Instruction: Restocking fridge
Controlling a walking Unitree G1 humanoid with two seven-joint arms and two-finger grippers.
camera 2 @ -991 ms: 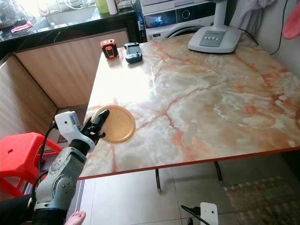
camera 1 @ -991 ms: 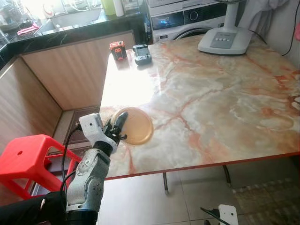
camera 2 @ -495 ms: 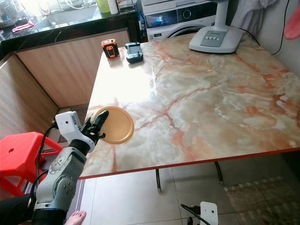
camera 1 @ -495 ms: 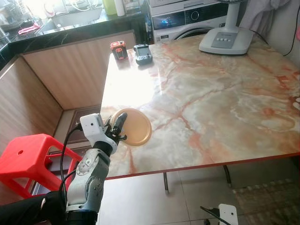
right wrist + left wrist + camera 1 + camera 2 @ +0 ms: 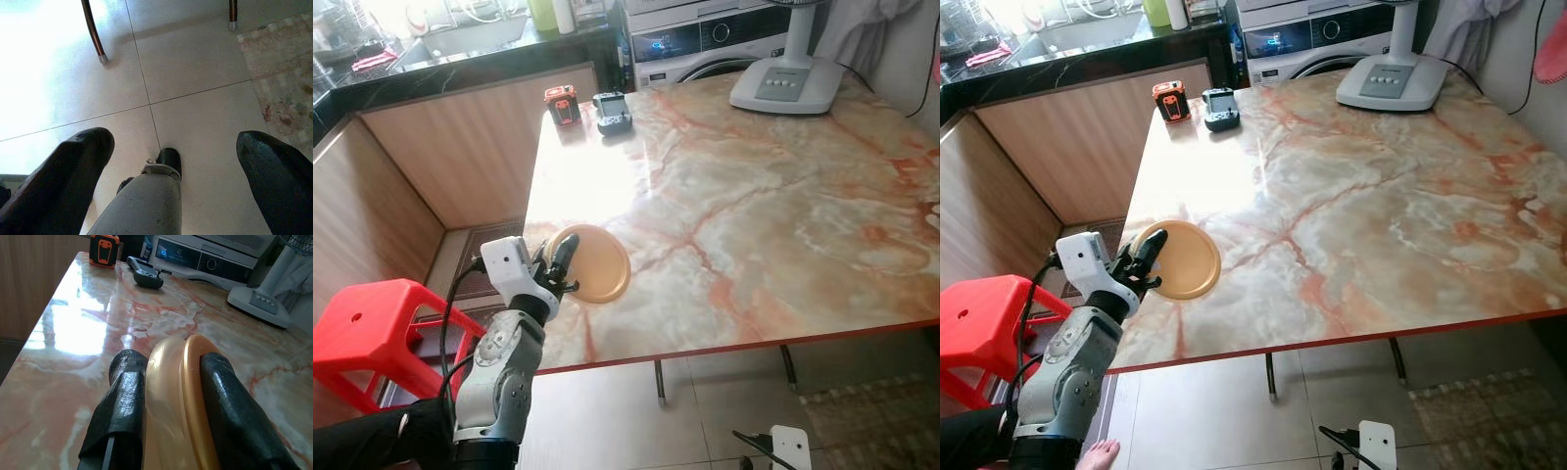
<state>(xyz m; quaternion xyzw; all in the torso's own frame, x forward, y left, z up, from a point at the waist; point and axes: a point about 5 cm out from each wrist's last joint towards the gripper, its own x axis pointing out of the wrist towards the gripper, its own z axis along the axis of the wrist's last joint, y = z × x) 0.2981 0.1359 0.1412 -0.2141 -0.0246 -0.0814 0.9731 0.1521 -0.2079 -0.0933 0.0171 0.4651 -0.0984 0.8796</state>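
The plate (image 5: pixel 592 262) is held above the table's (image 5: pixel 773 225) near left edge, its rim clamped between the left gripper's (image 5: pixel 168 396) two fingers. This looks like the pick-up step: the plate is already lifted clear of the table and next must be carried off level. The right gripper (image 5: pixel 181 161) hangs idle over the floor, fingers wide apart.

Head stereo pair looks forward and down from above the marble table (image 5: pixel 754 215), both eyes sharing the whole tabletop, just shifted sideways a bit. Left wrist cam sits low and very close, looking along its fingers (image 5: pixel 122 411) across that same tabletop toward the washing machine (image 5: pixel 195 262). Right wrist cam points straight down at the tiled floor (image 5: pixel 195 78), fairly close.
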